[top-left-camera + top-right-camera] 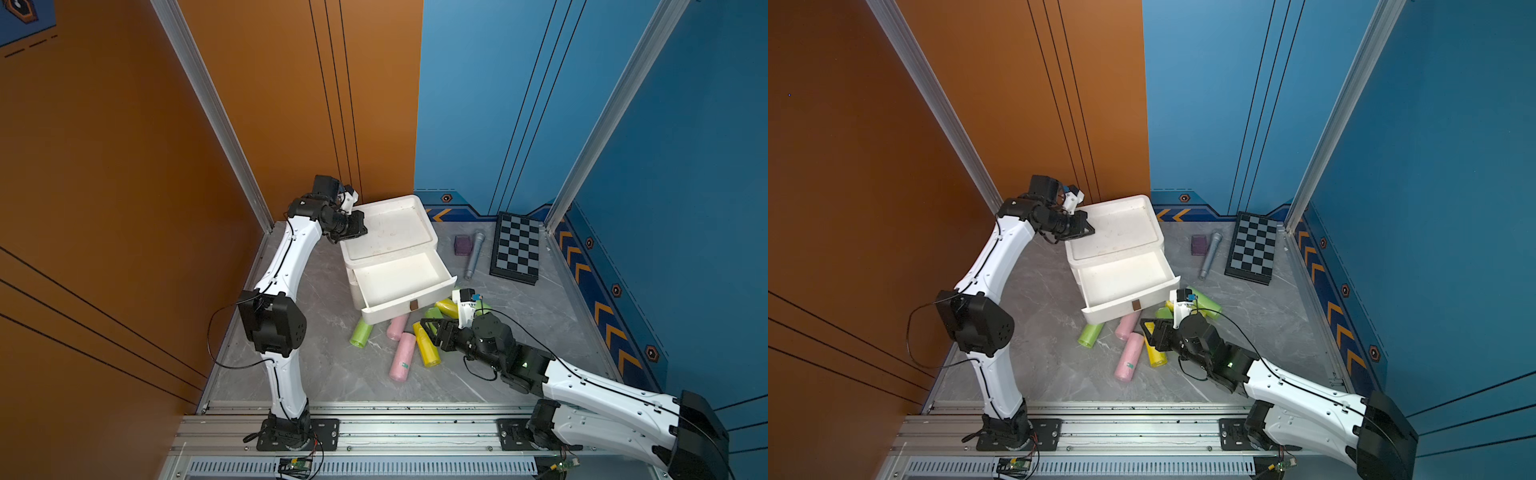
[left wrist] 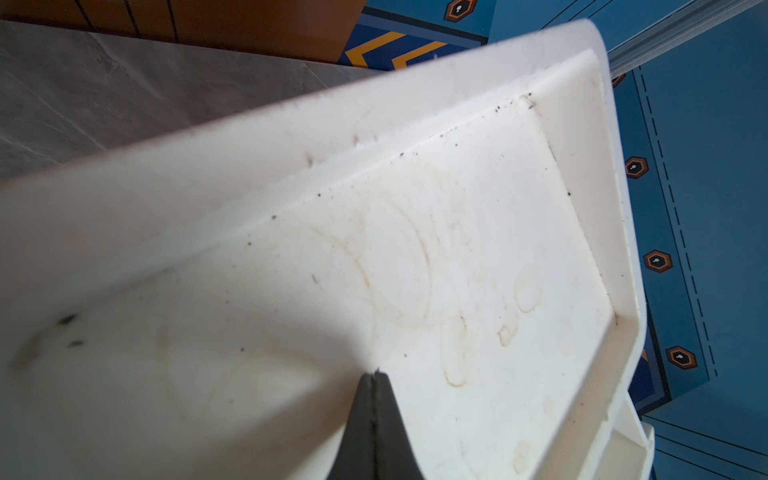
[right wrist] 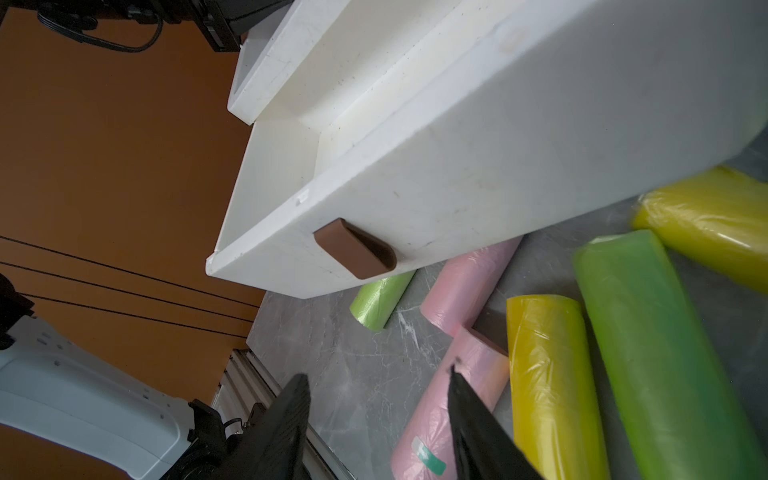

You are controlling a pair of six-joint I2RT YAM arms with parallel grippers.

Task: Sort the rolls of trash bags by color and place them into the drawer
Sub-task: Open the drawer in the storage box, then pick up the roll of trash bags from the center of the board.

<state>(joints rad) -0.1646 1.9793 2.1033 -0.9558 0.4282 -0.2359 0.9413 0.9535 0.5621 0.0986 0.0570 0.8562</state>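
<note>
Lying loose on the grey tabletop [image 1: 324, 374] just in front of the drawer cabinet [image 1: 388, 202], the rolls of trash bags are clustering together: a lime green roll [image 1: 360, 333], a pink roll [image 1: 397, 328] tucking one end under the pulled-out top drawer [image 1: 395, 312], and a labelled pink roll [image 1: 402, 356] lying against a yellow roll [image 1: 428, 347], with a second green roll [image 3: 656, 353] and a second yellow roll [image 3: 706, 216] beside them. The top drawer, with its brown pull tab [image 3: 353, 248], is showing only its bare white floor, as is the stained recessed top. The right gripper [image 3: 377, 372] is reaching in low from the right, jaws apart and gripping nothing, hovering by the ends of the labelled pink roll and the yellow roll, apart from the pull tab. The left gripper [image 2: 376, 386] is hanging over the recessed top's left edge, its fingers pressed together.
</note>
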